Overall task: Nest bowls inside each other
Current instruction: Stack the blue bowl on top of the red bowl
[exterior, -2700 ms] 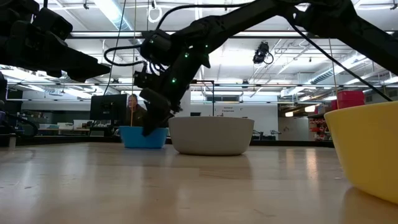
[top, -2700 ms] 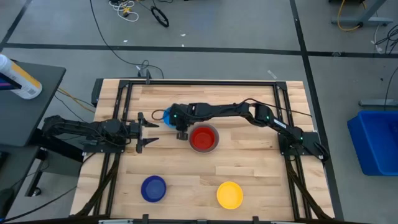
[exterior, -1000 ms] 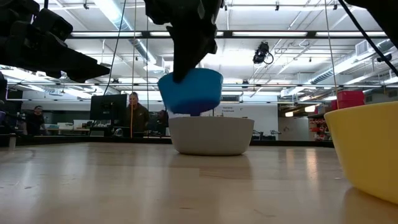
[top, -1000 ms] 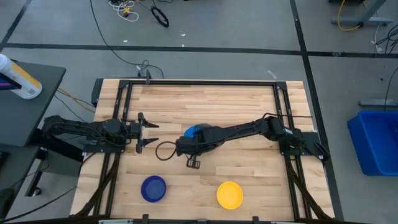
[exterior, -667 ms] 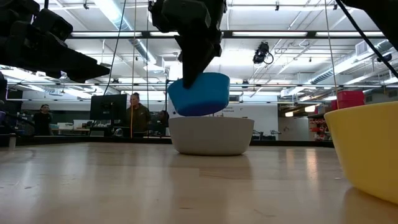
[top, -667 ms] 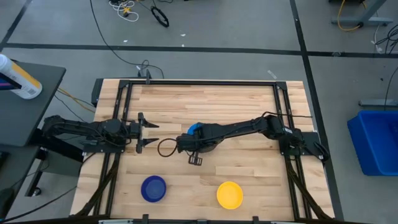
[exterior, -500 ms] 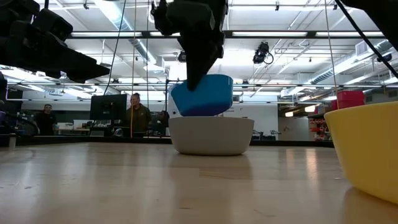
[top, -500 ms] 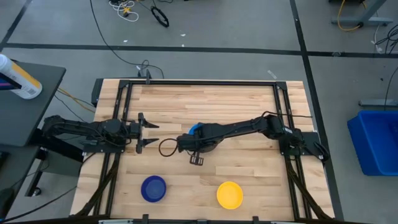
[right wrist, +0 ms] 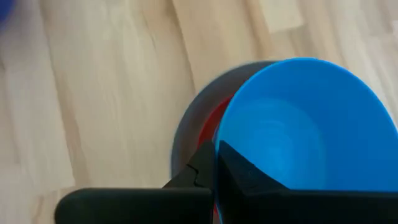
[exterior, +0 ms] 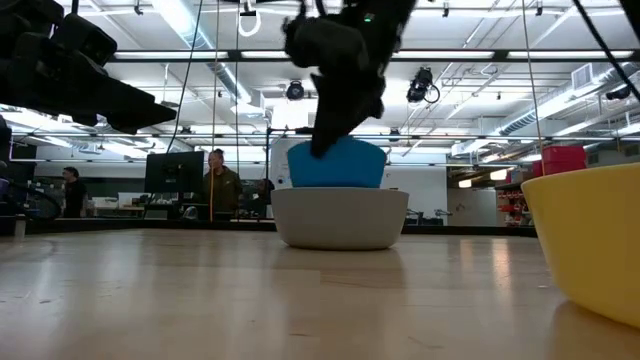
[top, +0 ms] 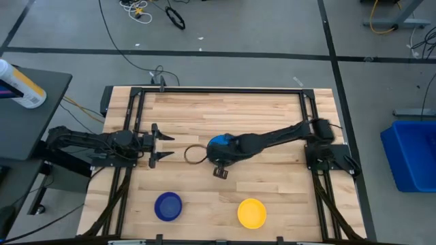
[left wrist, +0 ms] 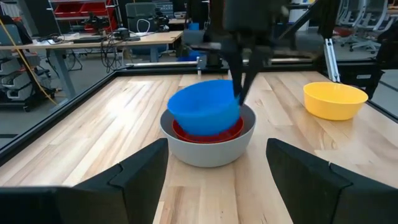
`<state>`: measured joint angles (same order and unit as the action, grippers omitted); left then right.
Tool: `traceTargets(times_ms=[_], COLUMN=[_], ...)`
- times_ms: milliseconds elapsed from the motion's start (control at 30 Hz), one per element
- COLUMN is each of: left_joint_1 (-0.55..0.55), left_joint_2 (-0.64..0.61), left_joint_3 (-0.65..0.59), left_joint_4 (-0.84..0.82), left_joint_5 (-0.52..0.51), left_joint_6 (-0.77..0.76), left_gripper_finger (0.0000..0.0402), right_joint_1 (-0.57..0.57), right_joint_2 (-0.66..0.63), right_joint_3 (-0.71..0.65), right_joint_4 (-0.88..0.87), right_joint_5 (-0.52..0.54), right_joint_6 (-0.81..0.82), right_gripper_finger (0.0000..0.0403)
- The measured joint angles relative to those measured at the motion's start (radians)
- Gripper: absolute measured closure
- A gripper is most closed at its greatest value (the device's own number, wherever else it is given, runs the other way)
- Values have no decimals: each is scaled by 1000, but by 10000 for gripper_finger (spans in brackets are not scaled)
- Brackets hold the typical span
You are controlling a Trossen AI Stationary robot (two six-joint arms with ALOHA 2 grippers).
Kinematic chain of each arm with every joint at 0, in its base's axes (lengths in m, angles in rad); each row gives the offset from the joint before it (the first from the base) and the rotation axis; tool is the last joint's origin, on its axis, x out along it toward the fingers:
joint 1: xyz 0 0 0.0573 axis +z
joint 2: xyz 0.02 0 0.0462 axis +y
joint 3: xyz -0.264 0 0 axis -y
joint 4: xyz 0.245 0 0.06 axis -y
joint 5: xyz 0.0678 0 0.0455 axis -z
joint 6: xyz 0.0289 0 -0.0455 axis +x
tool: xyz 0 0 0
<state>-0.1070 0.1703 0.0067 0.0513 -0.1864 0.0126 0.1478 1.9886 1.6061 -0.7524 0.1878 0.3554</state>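
The light blue bowl [left wrist: 205,106], pinched at its rim by the right claw [left wrist: 242,93], sits tilted in the red bowl [left wrist: 208,131] inside the grey bowl [left wrist: 208,146]; left claw [top: 155,143], well apart, gapes wide.

1. Big bowl [top: 234,160]: mid-table, holding a second bowl [left wrist: 209,132].
2. Third bowl [left wrist: 204,106]: tilted, partly down inside those two, its rim pinched by the right gripper [right wrist: 212,167] above the stack.
3. Left gripper [top: 161,145]: near the table's left edge, well apart from the stack (jaws parted, empty).
4. Two single bowls [top: 168,205] [top: 251,212]: front of table, side by side, apart.
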Motion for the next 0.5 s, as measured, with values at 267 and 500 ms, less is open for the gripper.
traceTargets(times_ms=[267, 500], left_joint_1=[0, 0], left_joint_2=[2, 2], left_joint_3=[0, 0], left_joint_4=[0, 0], left_joint_5=[-1, -7], left_joint_6=[2, -5], left_gripper_finger=[124, 124], right_joint_1=[-29, -29], right_joint_2=[-185, -189], right_joint_3=[-413, -519], right_joint_4=[456, 607], right_joint_5=[-36, -19], right_joint_6=[74, 72], right_gripper_finger=[402, 402])
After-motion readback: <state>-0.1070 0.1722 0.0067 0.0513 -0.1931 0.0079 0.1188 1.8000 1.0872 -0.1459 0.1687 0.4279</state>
